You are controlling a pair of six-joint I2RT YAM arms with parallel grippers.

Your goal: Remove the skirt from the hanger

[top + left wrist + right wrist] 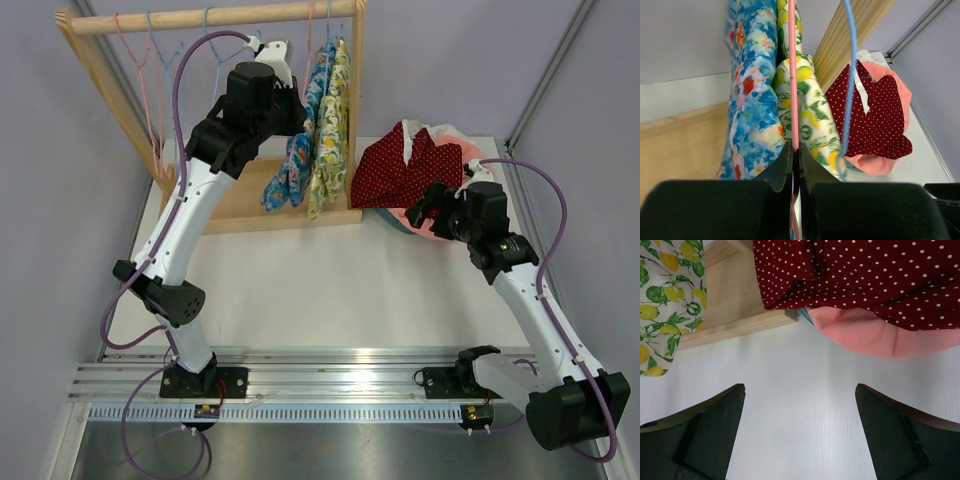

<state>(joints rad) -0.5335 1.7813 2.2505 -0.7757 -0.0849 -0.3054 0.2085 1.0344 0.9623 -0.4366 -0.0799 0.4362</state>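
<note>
Looking down from above, the left arm is reaching up into the wooden rack (215, 17). The left gripper (290, 80) is sitting among the hangers, just beside the blue floral skirt (295, 165) and the lemon-print skirt (330, 135). Both skirts are hanging side by side at the rack's right end. The right gripper (432, 205) is moving well above the table (300, 280), close to a heaped red dotted garment (405, 165).

Through the left wrist camera, the jaws are pinching shut on the thin pink hanger wire (793, 75), which is running up between the two skirts. A blue hanger wire (851, 75) is hanging free just to one side. I cannot tell which skirt is riding on the pink hanger.

Through the right wrist camera, the fingers (705, 430) are standing wide apart with nothing between them. Bare table is lying beneath, with pink cloth (865, 335) and the rack's base (735, 325) just ahead.

To my eye, the step in hand is securing the hanger, and the skirt is not yet coming off it. The next move is likely calling for the left arm to steady or lift that hanger clear of the rail. The right arm would then be crossing over to take the cloth low down and draw it off without dragging the neighbouring skirt along.
</note>
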